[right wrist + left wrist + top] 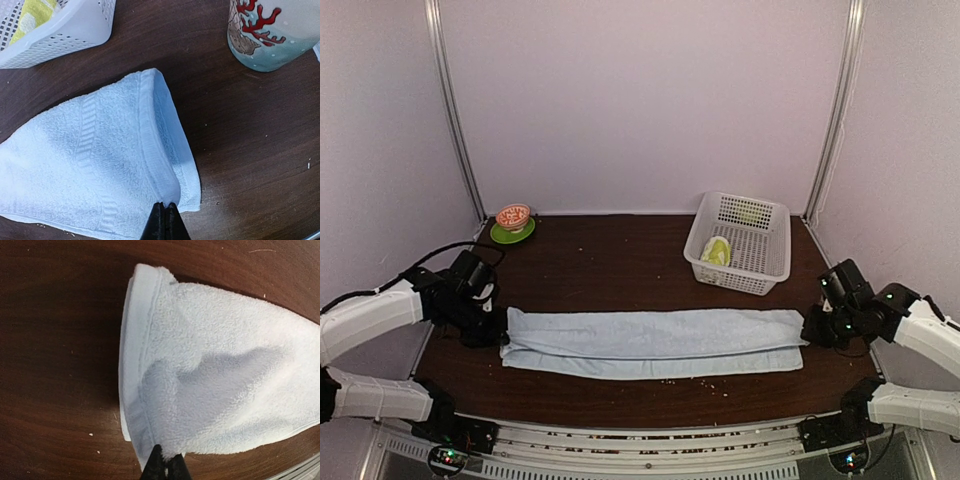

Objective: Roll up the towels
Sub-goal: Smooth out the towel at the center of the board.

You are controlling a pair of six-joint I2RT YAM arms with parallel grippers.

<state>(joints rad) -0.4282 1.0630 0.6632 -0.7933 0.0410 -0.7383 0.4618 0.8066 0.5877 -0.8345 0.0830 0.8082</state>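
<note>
The light-blue towel (655, 342) lay folded lengthwise in a long strip across the near half of the dark wooden table (620, 260), running left to right between the two arms. The left gripper (492, 330) sat at the strip's left end, its jaws closed on the near corner of the cloth, which rose in a soft ridge toward the fingertips (159, 465) in the left wrist view. The right gripper (812, 330) sat at the right end, its jaws likewise pinched shut on the hemmed edge there. The yellow-green towel (717, 250) rested inside the white basket (760, 205) at the far right; whether it was rolled or merely bunched could not be made out. A mug (272, 35) with a red coral pattern stood near the towel's right end. At the far left, a small bowl (513, 215) sat on a green saucer (505, 237).
</note>
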